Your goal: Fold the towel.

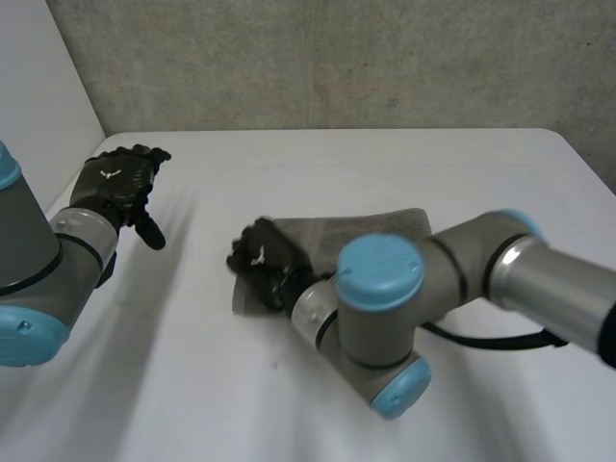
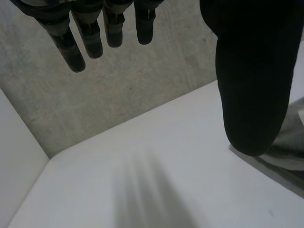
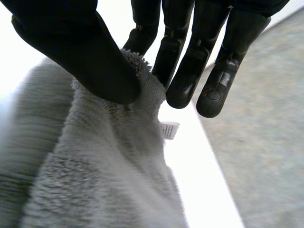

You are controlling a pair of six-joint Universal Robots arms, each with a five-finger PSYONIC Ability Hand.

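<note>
— Right hand [image 3: 85, 52]: thumb and fingers [image 3: 183, 80] closed on the fluffy edge of the grey towel [image 3: 95, 166], pinching it, with a small white label [image 3: 169, 129] just beside the fingertips.
— And the left hand [image 2: 251, 71]?
— Fingers straight, spread wide from the thumb, gripping nothing, hovering over the white table [image 2: 142, 190]. The towel lies just beyond its thumb.

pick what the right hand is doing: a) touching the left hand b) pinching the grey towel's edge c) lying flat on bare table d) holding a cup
B: the right wrist view shows the right hand pinching the towel at its fluffy edge, beside the white tag.
</note>
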